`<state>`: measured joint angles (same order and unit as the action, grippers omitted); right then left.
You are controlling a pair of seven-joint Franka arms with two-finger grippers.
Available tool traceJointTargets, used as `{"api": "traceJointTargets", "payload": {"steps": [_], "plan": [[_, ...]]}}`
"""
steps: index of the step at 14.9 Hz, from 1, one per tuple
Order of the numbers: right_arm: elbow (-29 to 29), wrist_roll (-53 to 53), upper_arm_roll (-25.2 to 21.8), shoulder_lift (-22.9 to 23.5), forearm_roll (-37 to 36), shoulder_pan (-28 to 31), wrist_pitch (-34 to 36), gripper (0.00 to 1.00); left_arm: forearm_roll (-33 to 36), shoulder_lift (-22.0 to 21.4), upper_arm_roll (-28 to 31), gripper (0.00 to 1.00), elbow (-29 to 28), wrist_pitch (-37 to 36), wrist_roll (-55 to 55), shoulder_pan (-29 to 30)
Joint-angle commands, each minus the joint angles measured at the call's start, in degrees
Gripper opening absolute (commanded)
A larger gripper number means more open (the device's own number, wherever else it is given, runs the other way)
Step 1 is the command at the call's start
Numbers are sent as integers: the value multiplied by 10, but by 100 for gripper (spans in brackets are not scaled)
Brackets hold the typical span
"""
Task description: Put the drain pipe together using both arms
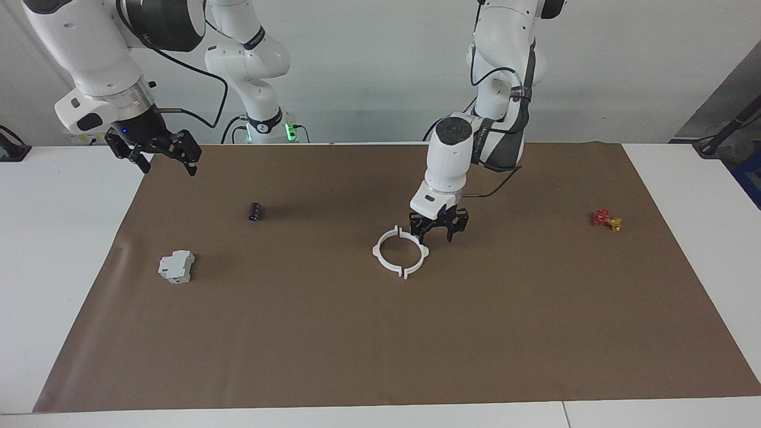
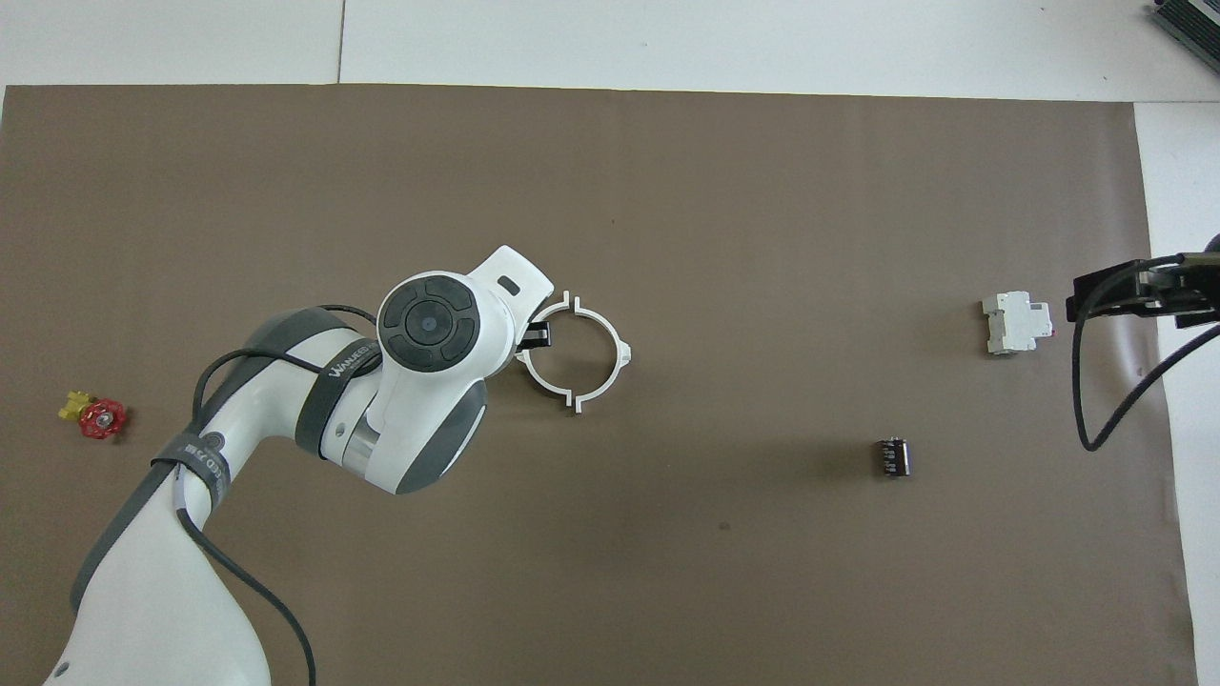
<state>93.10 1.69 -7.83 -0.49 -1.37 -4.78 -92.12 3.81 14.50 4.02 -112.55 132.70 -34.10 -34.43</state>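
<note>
Brown paper covers most of the white worktop [image 1: 71,267], and the drain pipe [image 1: 400,252] sits about mid-frame in the facing view, its two white halves lying together as a ring with small gaps where the tabs meet. Left claw [image 1: 439,230] is down at the ring's upper right edge, fingers spread fairly wide, gripping nothing as far as I can see; from overhead the wrist hides most of it. Right claw [image 1: 159,153] hangs up in the upper left of the facing view, fingers apart and empty, just waiting. Also around: a grey-white block [image 1: 176,266] at left, a small black cylinder [image 1: 255,211] above it, a red and yellow valve [image 1: 606,219] far right.
</note>
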Motion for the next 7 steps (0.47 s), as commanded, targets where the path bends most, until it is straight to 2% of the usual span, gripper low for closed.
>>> {"api": "traceJointTargets", "payload": {"steps": [1, 4, 7], "plan": [[7, -8, 5, -10, -3, 9, 3, 100, 7, -24, -1, 83, 0, -37, 12, 30], [7, -8, 5, -10, -3, 10, 4, 100, 7, -63, -1, 100, 0, -94, 85, 73], [7, -8, 5, -10, -3, 9, 3, 100, 6, -106, -1, 100, 3, -148, 178, 133]]}}
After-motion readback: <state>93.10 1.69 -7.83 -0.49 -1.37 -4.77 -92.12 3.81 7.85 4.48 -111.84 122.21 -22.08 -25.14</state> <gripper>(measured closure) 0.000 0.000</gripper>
